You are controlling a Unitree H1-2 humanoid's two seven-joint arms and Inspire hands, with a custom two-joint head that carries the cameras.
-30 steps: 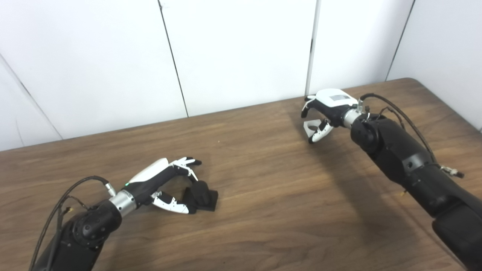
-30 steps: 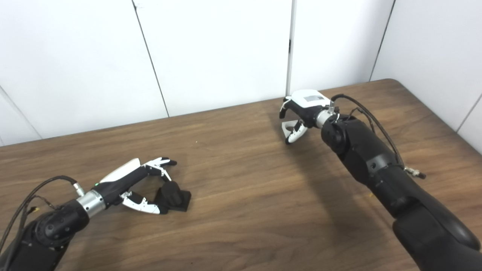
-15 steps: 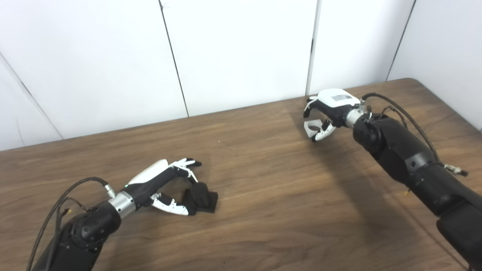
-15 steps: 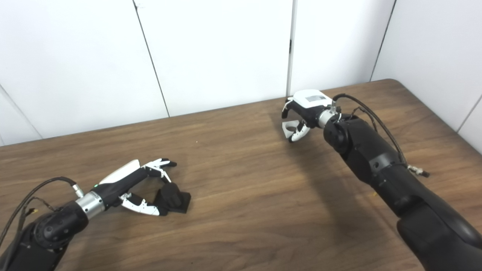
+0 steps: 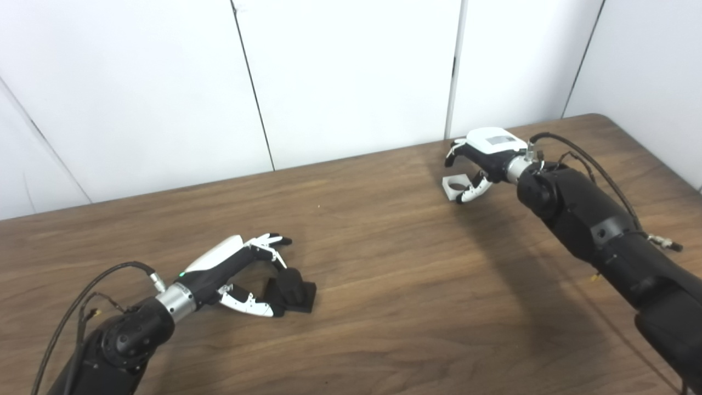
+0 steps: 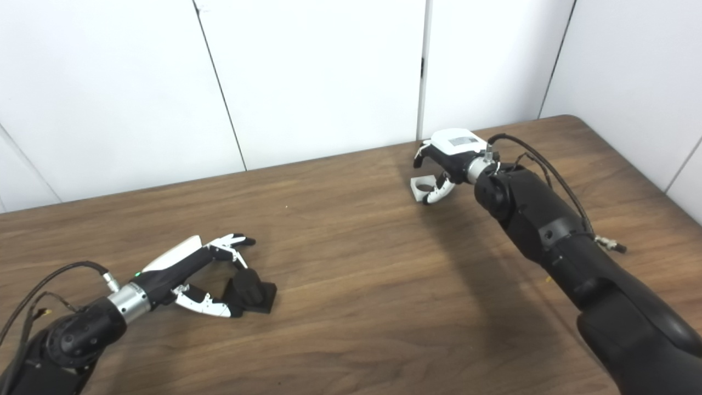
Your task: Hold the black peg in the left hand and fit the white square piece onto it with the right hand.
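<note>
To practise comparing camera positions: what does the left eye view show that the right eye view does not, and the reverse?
Left eye view only: the left arm's cable loop down to the picture's bottom edge. Right eye view only: a wall seam beyond the table's right edge. Both: the left hand at the black peg, and the right hand with fingers curled about the white square piece, on the wooden table.

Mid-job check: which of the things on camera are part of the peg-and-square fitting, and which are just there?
Part of the job:
- black peg, on the table at the left hand
- white square piece, on the table under the right hand

Just there:
- wooden table
- white wall panels
No other loose things show.
</note>
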